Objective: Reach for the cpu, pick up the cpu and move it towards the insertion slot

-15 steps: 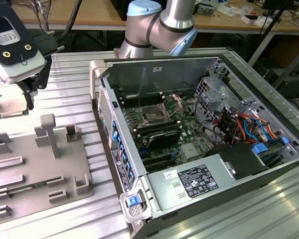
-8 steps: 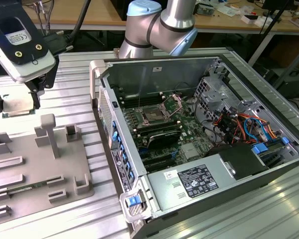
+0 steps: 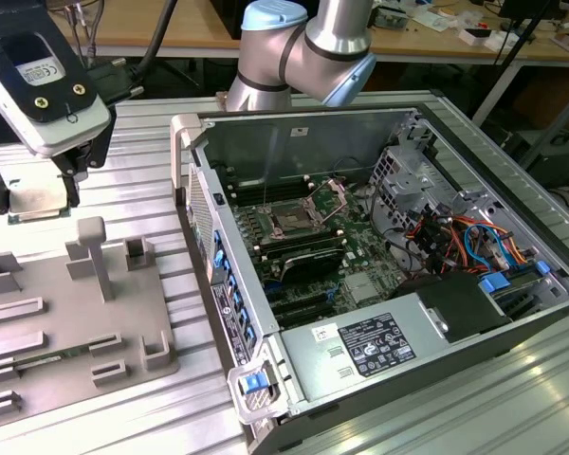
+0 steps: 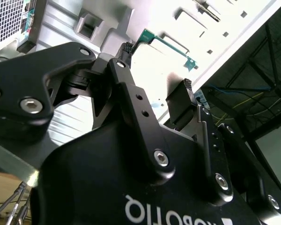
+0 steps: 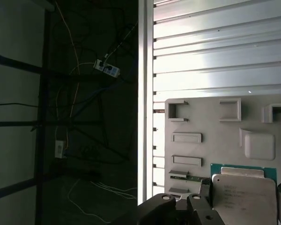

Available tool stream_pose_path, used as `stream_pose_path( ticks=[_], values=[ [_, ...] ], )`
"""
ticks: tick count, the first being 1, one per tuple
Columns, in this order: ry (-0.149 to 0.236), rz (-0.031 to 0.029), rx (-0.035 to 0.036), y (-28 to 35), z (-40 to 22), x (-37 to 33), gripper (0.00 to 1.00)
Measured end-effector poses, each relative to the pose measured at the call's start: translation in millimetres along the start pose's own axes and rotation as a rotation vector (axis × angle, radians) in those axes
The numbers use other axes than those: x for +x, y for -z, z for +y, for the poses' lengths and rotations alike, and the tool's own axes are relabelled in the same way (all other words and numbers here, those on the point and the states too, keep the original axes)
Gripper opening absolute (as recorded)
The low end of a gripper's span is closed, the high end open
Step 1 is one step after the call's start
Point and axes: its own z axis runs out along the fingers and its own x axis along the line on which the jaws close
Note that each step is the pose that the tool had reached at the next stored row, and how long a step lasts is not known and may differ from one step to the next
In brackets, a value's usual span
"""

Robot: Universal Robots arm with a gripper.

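The cpu (image 3: 30, 202), a flat silvery square with a thin green rim, hangs at the exterior view's far left, just beyond the far edge of the grey tray (image 3: 66, 332). My gripper (image 3: 36, 188) is shut on the cpu, one black finger on each side. In the first wrist view the cpu (image 5: 243, 201) sits between the fingers (image 5: 204, 191), over the tray (image 5: 210, 117). In the second wrist view the gripper (image 4: 157, 65) holds a pale plate with a green edge. The insertion slot (image 3: 292, 221), a dark square in a shiny frame with its bracket raised, lies inside the open computer case, well to the exterior view's right.
The open computer case (image 3: 194, 142) stands on the ribbed metal table (image 3: 142, 180), its near wall between gripper and socket. Black memory slots (image 3: 303, 258), cables (image 3: 455, 232) and a power supply box (image 3: 379, 346) fill the case. The tray carries raised posts (image 3: 93, 251).
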Motion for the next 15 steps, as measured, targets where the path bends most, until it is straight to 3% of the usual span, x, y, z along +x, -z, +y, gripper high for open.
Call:
stream_pose_path(
  ticks=[6,15],
  values=[
    [0.0,0.0001,0.0001,0.6,-0.1,-3.0,0.55],
    [0.0,-0.0002,0.0,9.7,0.2,-3.3,0.55]
  ],
)
